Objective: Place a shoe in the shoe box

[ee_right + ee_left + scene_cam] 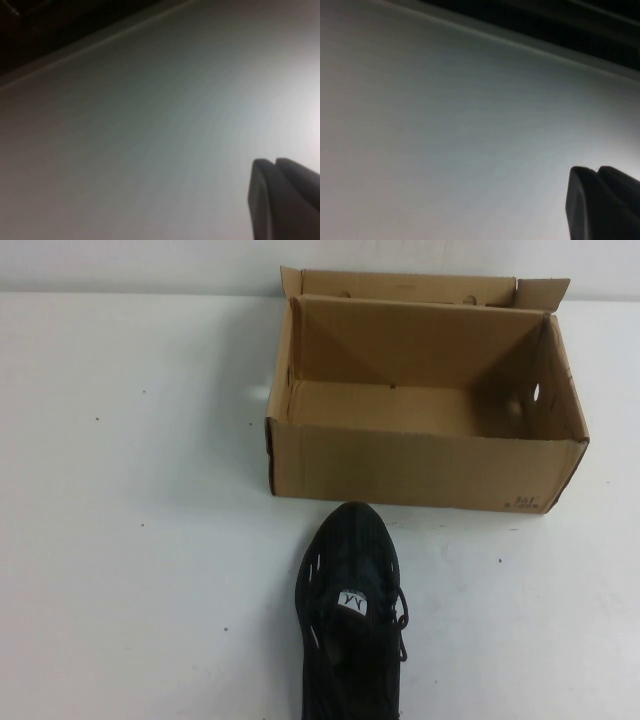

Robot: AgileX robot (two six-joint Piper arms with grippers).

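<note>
Neither arm in the high view. Left hand (596, 170) moving high above the desk (120, 540), pointing upward, fingers pressed together as far as the dim wrist view allowed. Right hand (275, 161) likewise, fingers together, nothing pinched.

Step in hand, by judgement: reach and grasp, not yet begun. Best done by spreading one hand first, coming down over the shoe (350, 590) at midfoot, pinching across the sides below the laces (400, 625) rather than at the soft toe. Then lifting clear above the near wall of the shoe box (420, 475) before going forward; too low a carry likely to shove the box away. Turning the shoe lengthwise along the box advisable, then lowering to the box floor before release.

Shoe: black knit, lay on the desk toe-first toward the box, toe just short of the near wall, heel cut off by the picture's edge. White tag (354, 603) on the tongue, pale dashes along the side.

Box: brown corrugated card, open, empty, far flaps (400, 285) upright, round holes (536, 392) in the right wall, dark print (522, 502) at the near right corner.
</note>
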